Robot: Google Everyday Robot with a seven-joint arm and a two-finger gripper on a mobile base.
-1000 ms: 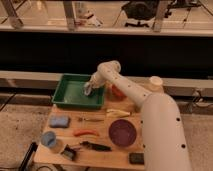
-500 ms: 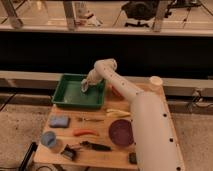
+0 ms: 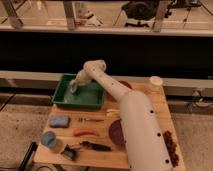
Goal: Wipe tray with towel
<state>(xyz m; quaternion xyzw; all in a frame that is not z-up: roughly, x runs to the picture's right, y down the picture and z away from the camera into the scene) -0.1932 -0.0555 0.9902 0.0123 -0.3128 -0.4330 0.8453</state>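
Towel [image 3: 73,90] (a pale wad) is pinched in the closed jaws of the gripper [image 3: 75,86], pressed against the floor of the green tray [image 3: 95,103], at the wooden table's [image 3: 102,131] far-left corner.

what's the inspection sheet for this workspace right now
surface: wooden table, crowded on its near side
job's things: green tray at the table's far left; pale towel inside it
clutter: blue cloth, purple plate, orange item, dark tool, pale cup
hand: hand down in the tray, shut on the towel
cables: dark ones on the floor beside the table
surroundings: speckled floor, dark wall behind
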